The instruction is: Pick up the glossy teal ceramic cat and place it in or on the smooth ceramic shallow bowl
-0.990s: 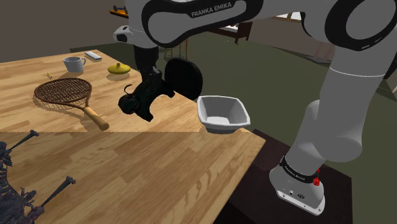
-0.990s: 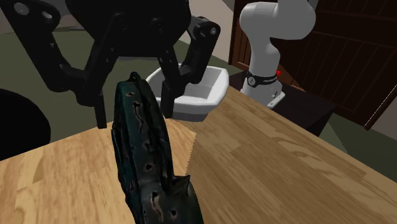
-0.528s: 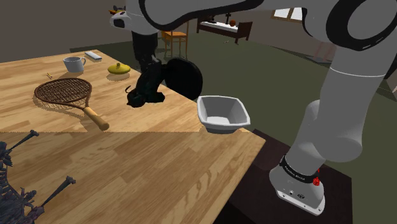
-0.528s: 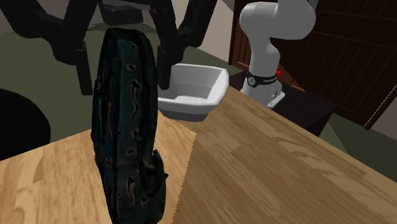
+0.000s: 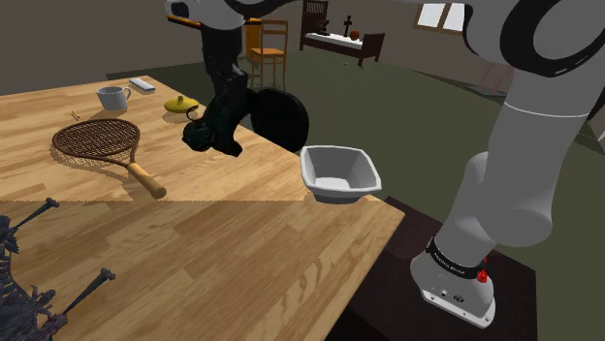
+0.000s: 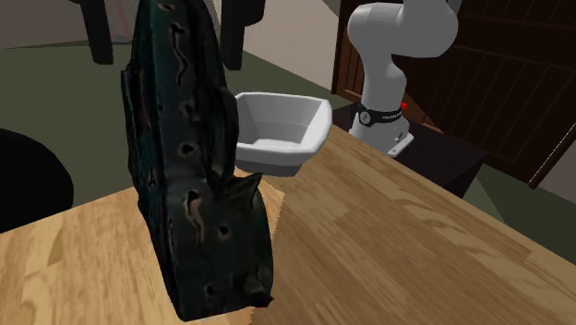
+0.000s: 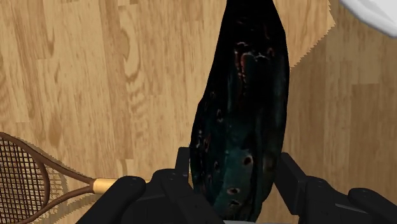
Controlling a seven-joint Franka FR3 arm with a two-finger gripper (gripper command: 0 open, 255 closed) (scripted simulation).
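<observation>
Dark teal cat (image 7: 242,108) pinched in black gripper (image 7: 235,168), held above wooden table (image 5: 194,242); white bowl (image 5: 339,184) nearby

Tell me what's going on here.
The arm's black gripper is shut on a dark, glossy teal cat figure and holds it up, apparently clear of the wooden table. The white shallow bowl sits at the table's edge nearer the stand, with nothing in it. The cat is not yet over the bowl: in the shoulder view it hangs to the bowl's left, beside a racket lying on the table.
</observation>
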